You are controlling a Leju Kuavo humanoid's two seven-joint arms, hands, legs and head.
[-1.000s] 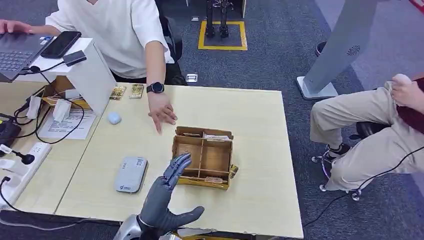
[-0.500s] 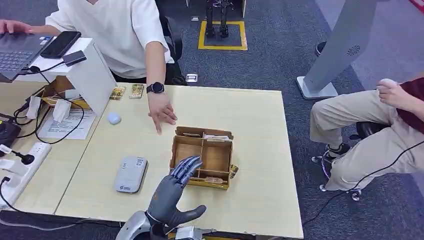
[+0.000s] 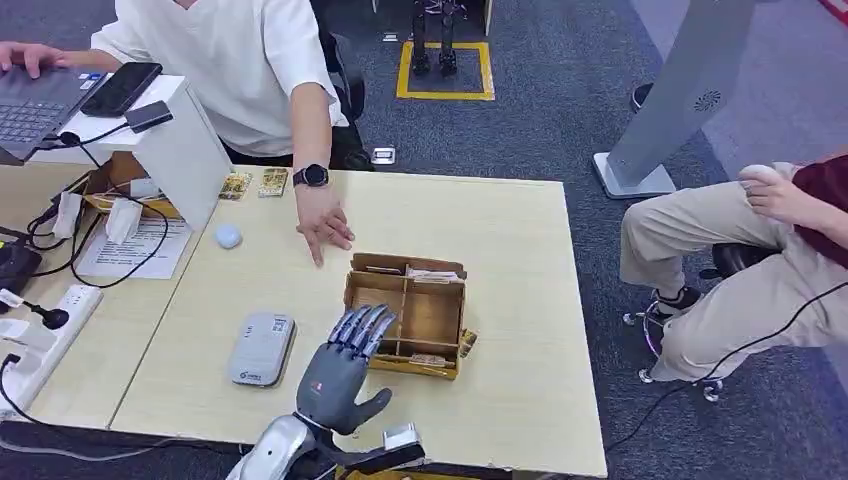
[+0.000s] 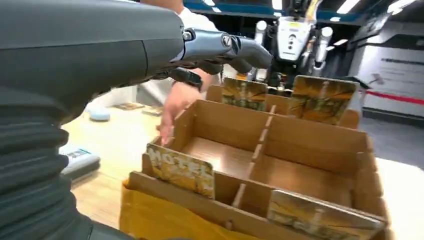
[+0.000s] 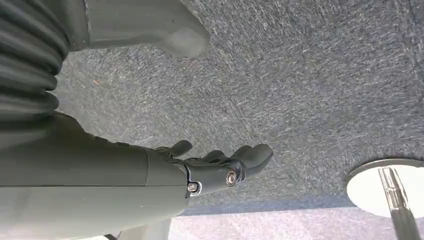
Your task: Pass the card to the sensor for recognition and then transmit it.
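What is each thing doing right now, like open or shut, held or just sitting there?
Left hand: open, fingers spread above the box's near edge, holding nothing.
Right hand: open, hanging over carpet.
Cardboard box: open-topped, divided into compartments.
Hotel card: upright in the box's near slot, untouched.
Card reader: flat on the table, nothing on it.
Laptop: open, a person's hand on it.

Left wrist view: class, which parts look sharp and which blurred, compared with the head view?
Left wrist view: the left hand is sharp, the cardboard box's near cards are soft and smeared; head view: evenly lit, box crisp.
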